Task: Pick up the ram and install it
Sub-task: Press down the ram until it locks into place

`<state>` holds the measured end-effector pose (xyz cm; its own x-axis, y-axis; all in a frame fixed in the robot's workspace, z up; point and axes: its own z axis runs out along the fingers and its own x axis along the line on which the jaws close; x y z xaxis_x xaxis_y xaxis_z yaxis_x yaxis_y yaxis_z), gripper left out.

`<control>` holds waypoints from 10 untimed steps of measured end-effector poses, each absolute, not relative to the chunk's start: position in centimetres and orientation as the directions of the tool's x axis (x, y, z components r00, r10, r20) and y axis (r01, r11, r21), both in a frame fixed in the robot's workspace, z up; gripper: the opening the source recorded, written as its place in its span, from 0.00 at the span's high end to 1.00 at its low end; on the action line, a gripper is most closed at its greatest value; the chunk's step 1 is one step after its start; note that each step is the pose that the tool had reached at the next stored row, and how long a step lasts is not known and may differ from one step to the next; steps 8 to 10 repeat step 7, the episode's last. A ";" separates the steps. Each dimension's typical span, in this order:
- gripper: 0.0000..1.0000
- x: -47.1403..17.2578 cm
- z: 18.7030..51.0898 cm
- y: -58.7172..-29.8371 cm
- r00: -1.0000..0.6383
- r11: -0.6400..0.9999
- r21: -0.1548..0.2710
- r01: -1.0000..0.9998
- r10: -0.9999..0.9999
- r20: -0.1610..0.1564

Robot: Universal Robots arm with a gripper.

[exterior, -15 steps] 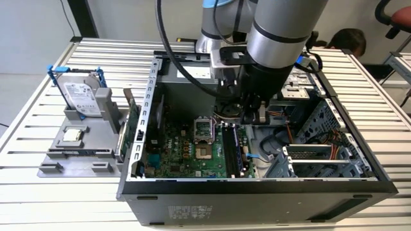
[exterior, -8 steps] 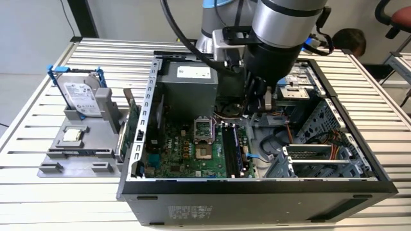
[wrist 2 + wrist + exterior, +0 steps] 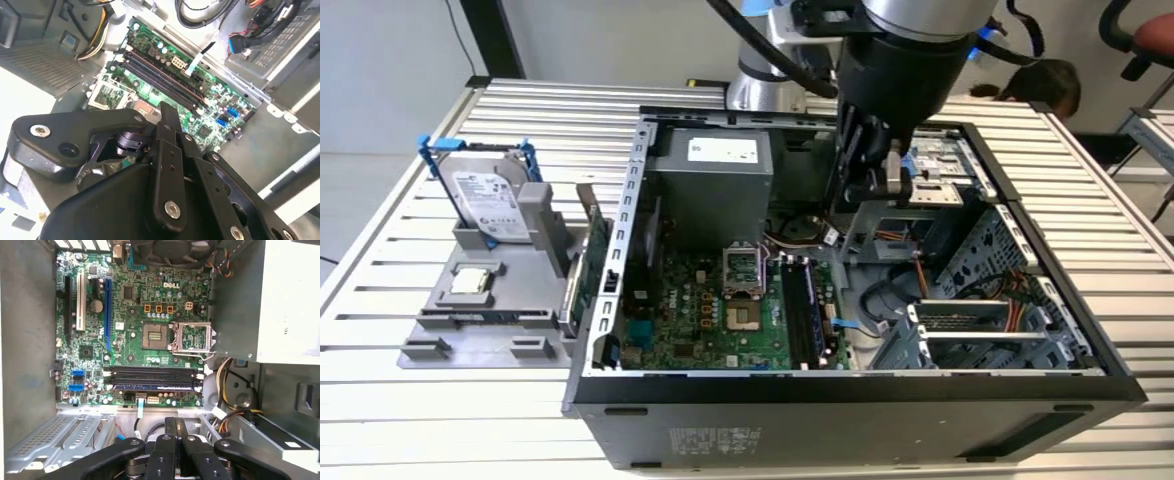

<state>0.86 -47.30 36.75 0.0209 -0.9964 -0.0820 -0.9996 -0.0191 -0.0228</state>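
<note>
Ram, long dark green memory stick (image 3: 150, 386), stood upright in a motherboard slot inside open black computer case (image 3: 854, 385). Black gripper (image 3: 175, 421) hung above, fingers pressed together, empty. Silver hard drive (image 3: 494, 205) propped in grey tray (image 3: 480, 330) on slatted metal table (image 3: 454, 430).

No wording legible except small white DELL logo on motherboard: white sticker (image 3: 723, 150) on power supply (image 3: 714, 200), printed label (image 3: 491, 200) on hard drive (image 3: 507, 235), grey print patch (image 3: 714, 440) on computer case (image 3: 881, 415), all too small or blurred
</note>
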 end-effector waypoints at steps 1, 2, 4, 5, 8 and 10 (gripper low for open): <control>1.00 0.9 36.8 -47.3 0.021 -0.019 -0.023 -1.000 -0.996 -0.082; 1.00 0.9 36.8 -47.3 0.021 -0.019 -0.023 -1.000 -0.996 -0.082; 1.00 0.9 36.8 -47.3 0.021 -0.019 -0.023 -1.000 -0.996 -0.082; 1.00 0.9 36.8 -47.3 0.021 -0.019 -0.023 -1.000 -0.996 -0.081; 1.00 0.9 36.8 -47.3 0.021 -0.019 -0.023 -1.000 -0.996 -0.081; 1.00 0.9 36.8 -47.3 0.021 -0.019 -0.023 -1.000 -0.996 -0.081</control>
